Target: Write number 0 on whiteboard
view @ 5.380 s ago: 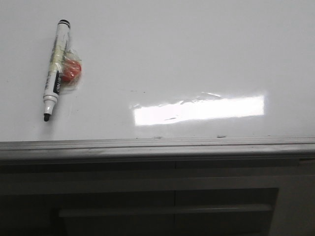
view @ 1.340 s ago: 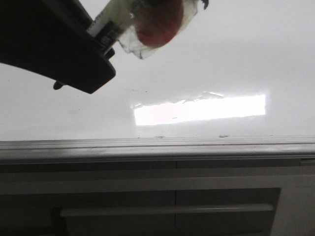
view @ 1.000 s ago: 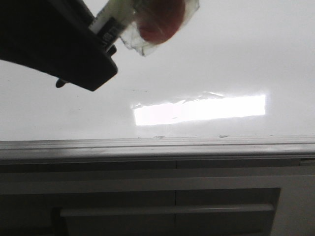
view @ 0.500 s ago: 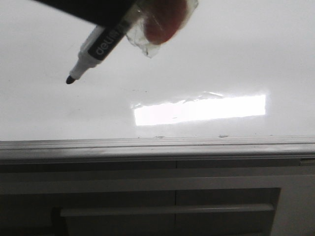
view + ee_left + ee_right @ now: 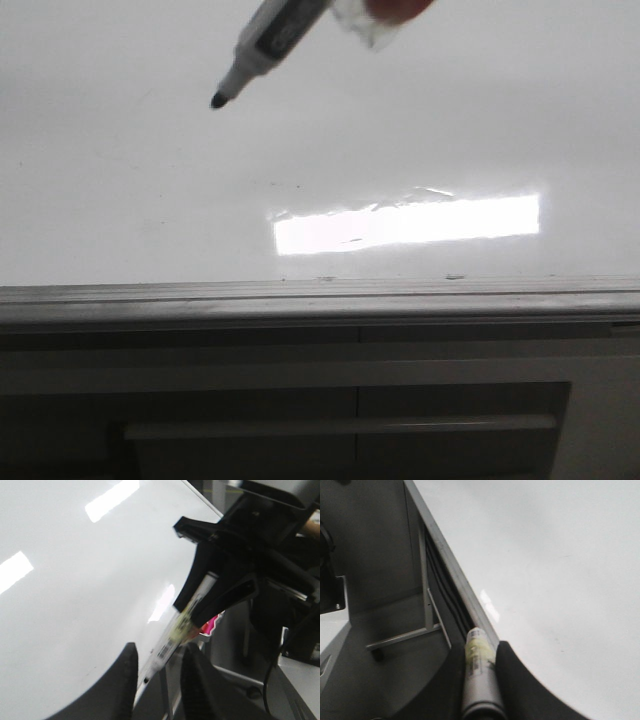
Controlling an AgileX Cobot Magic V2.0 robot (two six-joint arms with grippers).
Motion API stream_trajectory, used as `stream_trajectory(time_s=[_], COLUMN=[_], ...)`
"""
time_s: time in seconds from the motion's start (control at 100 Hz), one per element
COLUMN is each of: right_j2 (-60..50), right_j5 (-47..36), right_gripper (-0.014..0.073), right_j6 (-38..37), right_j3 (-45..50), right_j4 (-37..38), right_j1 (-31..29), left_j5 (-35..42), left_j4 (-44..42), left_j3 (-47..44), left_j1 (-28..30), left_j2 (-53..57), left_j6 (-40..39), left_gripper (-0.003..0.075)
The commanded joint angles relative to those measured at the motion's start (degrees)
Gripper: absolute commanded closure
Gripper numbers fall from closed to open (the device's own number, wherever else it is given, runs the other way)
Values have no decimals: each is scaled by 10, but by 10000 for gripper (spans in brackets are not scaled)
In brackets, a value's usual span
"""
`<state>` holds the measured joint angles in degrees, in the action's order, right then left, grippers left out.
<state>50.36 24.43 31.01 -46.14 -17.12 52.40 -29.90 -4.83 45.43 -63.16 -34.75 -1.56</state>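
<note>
The whiteboard (image 5: 470, 130) is bare; no number 0 shows on it. The uncapped marker (image 5: 276, 36) hangs over the board at the top of the front view. Its black tip (image 5: 217, 100) points down-left, and a red lump under clear tape (image 5: 385, 15) is fixed to its barrel. My right gripper (image 5: 480, 655) is shut on the marker (image 5: 479, 675). In the left wrist view the right gripper (image 5: 220, 587) holds the marker (image 5: 182, 627) slanted above the board (image 5: 75, 605). My left gripper (image 5: 157, 685) is open and empty. Neither gripper shows in the front view.
A bright rectangular glare patch (image 5: 405, 223) lies on the board. A grey metal edge strip (image 5: 320, 296) runs along the near side. Below it is dark panelled furniture with a long handle (image 5: 340, 428). In the right wrist view the board's edge (image 5: 455, 575) borders a dark frame.
In the front view the marker has moved up and to the right. The black gripper that filled the upper left has left the frame. The board stays unmarked.
</note>
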Motion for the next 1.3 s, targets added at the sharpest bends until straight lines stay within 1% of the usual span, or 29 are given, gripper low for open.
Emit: stream_trajectory(time_s=[0.0,0.05,0.1,0.17,0.26,0.32,0.44,0.57,0.73,0.95,1.17,1.29], right_j2=[-31,-47,-63,-81,-87,-83,-47,-1,44,70,89,97], right_j5=[-42,-56,-84,-142,-227,-273,-334,-345,-341,-348,-385,-389], right_gripper=[638,638,638,638,640,640,640,640,640,640,640,640], right_j6=[1,1,1,1,1,1,1,1,1,1,1,1], right_j3=[-8,6,24,53,82,87,86,77,67,66,66,66], right_j4=[16,18,18,18,18,18,18,18,18,19,19,19], right_j1=[-32,-62,-91,-127,-155,-158,-154,-154,-148,-109,-109,-109], left_j5=[36,26,9,1,6,12,29,53,53,53,53,53], left_j4=[-97,-147,-189,-224,-228,-228,-228,-228,-228,-225,-219,-212], left_j3=[-17,-39,-59,-84,-107,-115,-119,-120,-120,-120,-120,-120], left_j1=[10,19,30,46,66,79,95,97,97,97,97,97], left_j2=[46,75,102,134,160,165,165,165,165,165,165,165], left_j6=[-120,-193,-249,-297,-299,-299,-299,-298,-298,-298,-298,-298], left_gripper=[655,687,710,727,729,729,730,732,732,732,732,732])
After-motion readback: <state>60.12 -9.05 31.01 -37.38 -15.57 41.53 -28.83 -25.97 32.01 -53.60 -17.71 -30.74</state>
